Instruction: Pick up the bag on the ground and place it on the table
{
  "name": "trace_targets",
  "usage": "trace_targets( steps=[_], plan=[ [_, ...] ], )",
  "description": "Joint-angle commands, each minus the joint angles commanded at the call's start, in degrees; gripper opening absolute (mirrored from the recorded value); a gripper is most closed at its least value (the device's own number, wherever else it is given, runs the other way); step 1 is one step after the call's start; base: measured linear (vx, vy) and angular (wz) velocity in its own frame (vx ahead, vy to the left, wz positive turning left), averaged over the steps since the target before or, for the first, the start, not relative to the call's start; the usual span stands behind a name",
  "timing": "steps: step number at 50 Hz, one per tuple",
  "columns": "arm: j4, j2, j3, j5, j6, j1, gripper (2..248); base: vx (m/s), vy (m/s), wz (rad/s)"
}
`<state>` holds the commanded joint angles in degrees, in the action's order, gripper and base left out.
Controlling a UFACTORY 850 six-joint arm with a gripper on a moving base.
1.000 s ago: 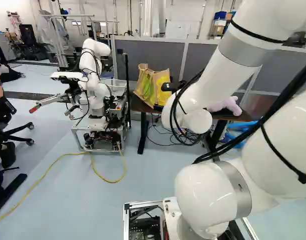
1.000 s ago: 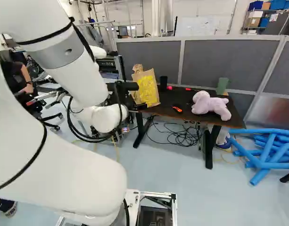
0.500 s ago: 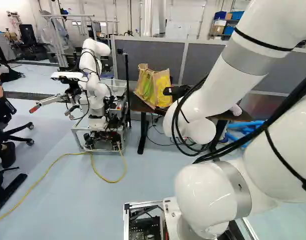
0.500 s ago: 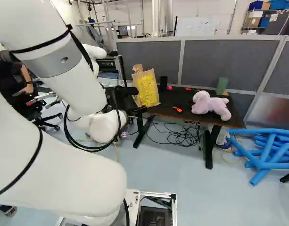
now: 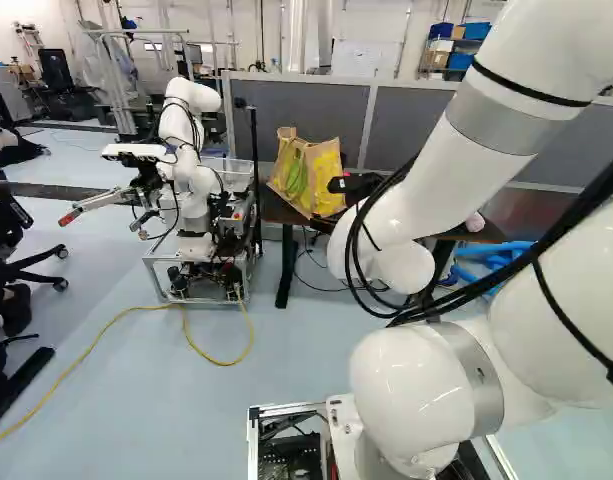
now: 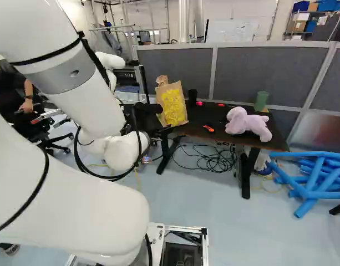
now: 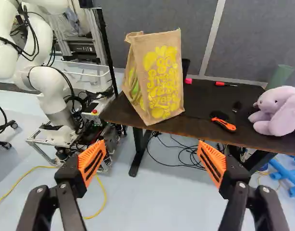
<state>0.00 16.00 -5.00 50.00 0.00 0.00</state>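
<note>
The arm (image 6: 70,194) has dipped; orange tool (image 7: 226,124) between bag (image 7: 159,79) and plush (image 7: 284,108).

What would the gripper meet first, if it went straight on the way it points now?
Probably the bag, near its bottom, or the edge of the table just under it; depth is unclear, so this is a guess.

1. In the left base view, the arm (image 5: 511,115) hid most of the plush toy (image 5: 475,222).
2. In the wrist view, the bag (image 7: 159,79) partly hid a black object (image 7: 186,67).
3. That view's edge cropped another robot (image 7: 48,91).
</note>
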Motion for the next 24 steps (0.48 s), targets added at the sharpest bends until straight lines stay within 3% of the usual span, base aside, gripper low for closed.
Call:
trace_targets(
  steps=[24],
  plan=[
    [0.0,0.0,0.0,0.0,0.0,0.0,247,0.0,0.0,0.0]
  ],
)
